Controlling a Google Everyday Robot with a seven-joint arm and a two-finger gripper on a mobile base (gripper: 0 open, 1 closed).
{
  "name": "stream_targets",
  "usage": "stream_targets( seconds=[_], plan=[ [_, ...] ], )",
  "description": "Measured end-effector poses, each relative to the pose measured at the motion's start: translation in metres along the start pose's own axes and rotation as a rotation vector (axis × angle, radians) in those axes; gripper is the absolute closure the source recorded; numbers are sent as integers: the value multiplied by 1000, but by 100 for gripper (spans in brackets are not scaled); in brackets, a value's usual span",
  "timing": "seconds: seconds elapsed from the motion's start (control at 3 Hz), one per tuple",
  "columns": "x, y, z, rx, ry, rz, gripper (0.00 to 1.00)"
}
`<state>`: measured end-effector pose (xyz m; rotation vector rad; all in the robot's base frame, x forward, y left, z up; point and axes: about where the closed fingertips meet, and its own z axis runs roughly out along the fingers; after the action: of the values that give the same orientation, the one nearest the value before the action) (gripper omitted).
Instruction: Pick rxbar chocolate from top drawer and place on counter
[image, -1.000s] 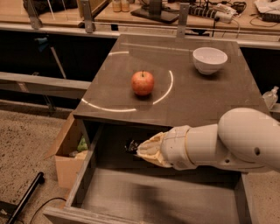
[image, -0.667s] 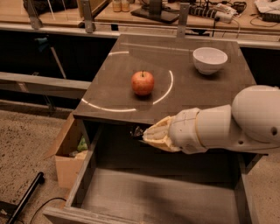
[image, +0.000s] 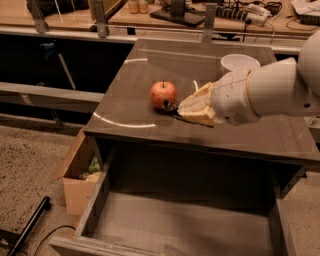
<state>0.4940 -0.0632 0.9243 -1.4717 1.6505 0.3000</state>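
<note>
My gripper is over the counter, just right of the red apple. It is shut on the rxbar chocolate, a small dark bar that juts from the fingertips and lies low over the tabletop. My pale wrist and arm reach in from the right and hide most of the bar. The top drawer is pulled open below the counter's front edge, and its grey floor shows nothing on it.
A white bowl stands at the back right of the counter, partly behind my arm. A brown cardboard box sits on the floor left of the drawer. A wooden bench with clutter runs behind.
My gripper has risen out of the drawer with the dark bar and moved back over the counter to beside the apple.
</note>
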Motion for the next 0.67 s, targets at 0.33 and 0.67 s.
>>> stream_targets(
  seconds=[0.33, 0.67],
  plan=[
    [-8, -37, -1, 34, 30, -68, 100],
    [10, -62, 8, 61, 95, -94, 100]
  ],
)
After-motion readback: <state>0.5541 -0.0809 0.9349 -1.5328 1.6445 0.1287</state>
